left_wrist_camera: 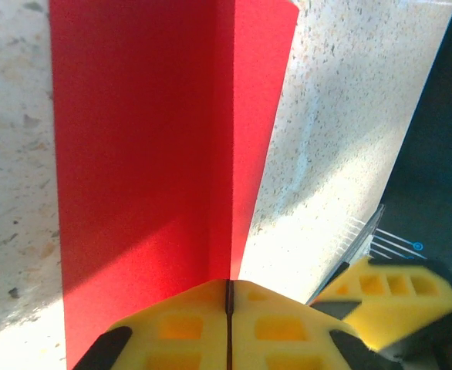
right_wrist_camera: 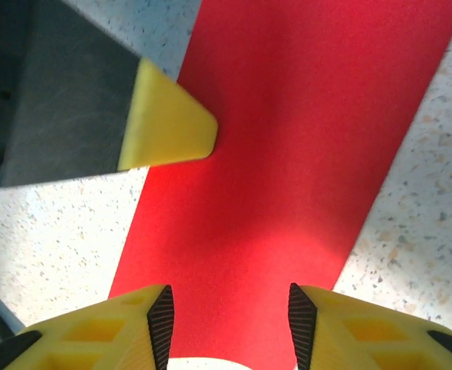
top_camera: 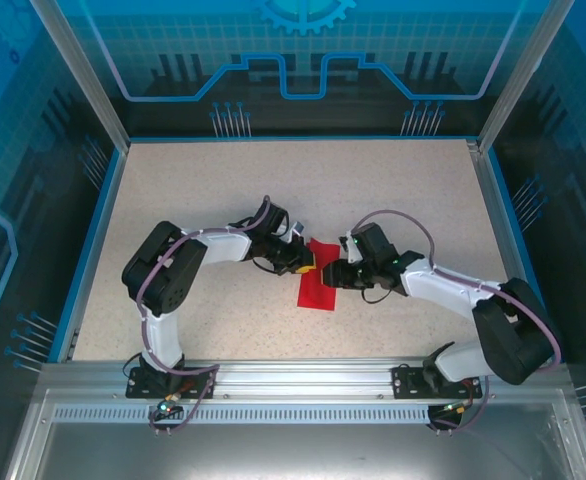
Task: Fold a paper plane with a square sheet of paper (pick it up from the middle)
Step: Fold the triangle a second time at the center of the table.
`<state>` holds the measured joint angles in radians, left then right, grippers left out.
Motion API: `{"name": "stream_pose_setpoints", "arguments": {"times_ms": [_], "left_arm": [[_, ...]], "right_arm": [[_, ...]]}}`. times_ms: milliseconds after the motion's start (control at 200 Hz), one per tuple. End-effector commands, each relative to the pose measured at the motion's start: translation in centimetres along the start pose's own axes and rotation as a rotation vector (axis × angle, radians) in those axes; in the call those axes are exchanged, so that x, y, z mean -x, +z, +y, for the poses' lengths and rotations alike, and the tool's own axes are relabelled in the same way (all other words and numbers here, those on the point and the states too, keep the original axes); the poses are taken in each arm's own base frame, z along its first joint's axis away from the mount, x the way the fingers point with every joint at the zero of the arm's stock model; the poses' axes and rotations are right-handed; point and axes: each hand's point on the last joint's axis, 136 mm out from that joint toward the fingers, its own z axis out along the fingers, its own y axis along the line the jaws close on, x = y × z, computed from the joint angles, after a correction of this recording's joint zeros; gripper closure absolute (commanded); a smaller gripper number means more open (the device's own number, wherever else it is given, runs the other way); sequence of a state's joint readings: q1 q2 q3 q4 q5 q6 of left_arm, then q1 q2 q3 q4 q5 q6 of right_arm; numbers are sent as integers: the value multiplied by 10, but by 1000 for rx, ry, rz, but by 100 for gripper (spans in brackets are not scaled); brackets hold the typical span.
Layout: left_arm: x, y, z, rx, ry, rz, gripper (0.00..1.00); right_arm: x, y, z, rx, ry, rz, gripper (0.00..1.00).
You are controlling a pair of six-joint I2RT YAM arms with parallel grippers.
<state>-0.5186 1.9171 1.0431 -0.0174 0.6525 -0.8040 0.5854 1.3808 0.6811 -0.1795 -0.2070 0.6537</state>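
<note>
The square sheet of paper [top_camera: 318, 285] is only a narrow folded strip, nose and wings unmade, with the left gripper [left_wrist_camera: 228, 308] pinching its crease and the right gripper [right_wrist_camera: 230, 324] parted above it.

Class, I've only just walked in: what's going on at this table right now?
A robot is working on a red sheet of paper lying mid-table. The left gripper is shut, its tips meeting at a raised crease in the sheet; whether it pinches the paper is unclear. The right gripper hangs open over the sheet from the opposite side. No plane shape yet.
</note>
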Motion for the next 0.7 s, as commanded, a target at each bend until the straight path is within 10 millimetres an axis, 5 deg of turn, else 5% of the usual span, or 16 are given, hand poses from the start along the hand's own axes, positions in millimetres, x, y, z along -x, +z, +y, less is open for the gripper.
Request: {"name": "stream_pose_setpoints", "arguments": {"times_ms": [0, 320, 525, 695], "left_arm": [[4, 0, -5, -17, 7, 17, 96], [8, -17, -31, -4, 114, 3, 100], [9, -14, -27, 19, 110, 20, 100], [8, -12, -24, 20, 95, 27, 100]], "right_arm": [[-3, -5, -22, -139, 4, -40, 53], [4, -29, -25, -158, 30, -140, 51], [8, -42, 19, -56, -163, -168, 41], [-4, -25, 44, -103, -315, -99, 37]]}}
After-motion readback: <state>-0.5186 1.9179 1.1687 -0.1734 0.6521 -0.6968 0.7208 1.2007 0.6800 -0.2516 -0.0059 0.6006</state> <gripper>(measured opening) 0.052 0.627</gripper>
